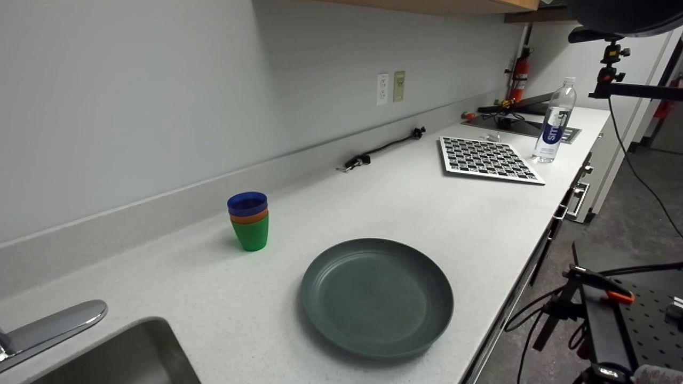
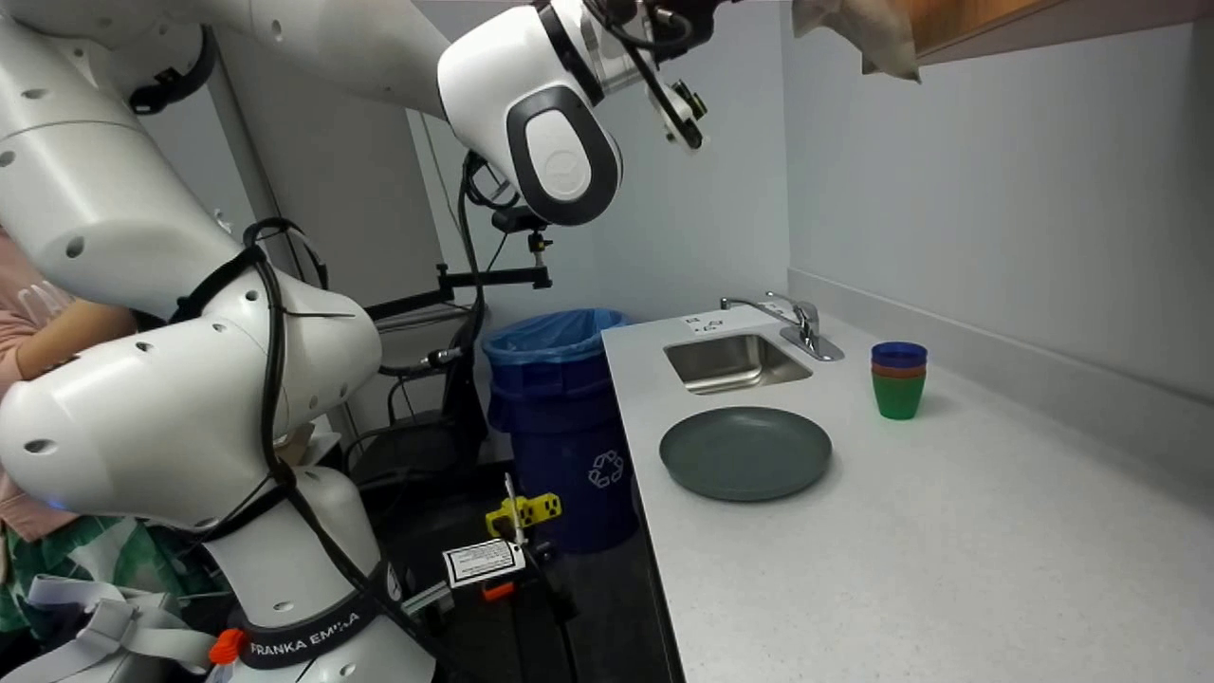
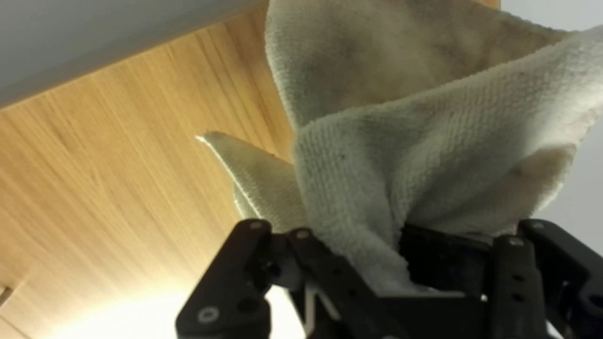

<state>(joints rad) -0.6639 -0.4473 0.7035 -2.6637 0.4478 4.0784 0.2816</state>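
Observation:
My gripper [image 3: 400, 268] is shut on a beige-grey cloth [image 3: 358, 160], which is bunched between the fingers; the fingertips are hidden by its folds. The cloth also hangs at the top of an exterior view [image 2: 863, 33], high above the counter and beside the wooden cabinet [image 2: 977, 24]. In the wrist view the cabinet's wooden surface [image 3: 118, 155] lies behind the cloth. On the counter below stand a dark green plate [image 1: 378, 296] and a stack of blue, orange and green cups [image 1: 252, 232], both also visible in an exterior view [image 2: 744, 455] [image 2: 898, 389].
A sink [image 2: 735, 365] and faucet [image 2: 804, 327] lie at one end of the counter. A checkered board [image 1: 488, 158], a water bottle [image 1: 555, 122] and a cable [image 1: 387, 146] lie toward the far end. A blue bin [image 2: 564, 427] stands beside the counter. A person [image 2: 57, 332] is behind the arm.

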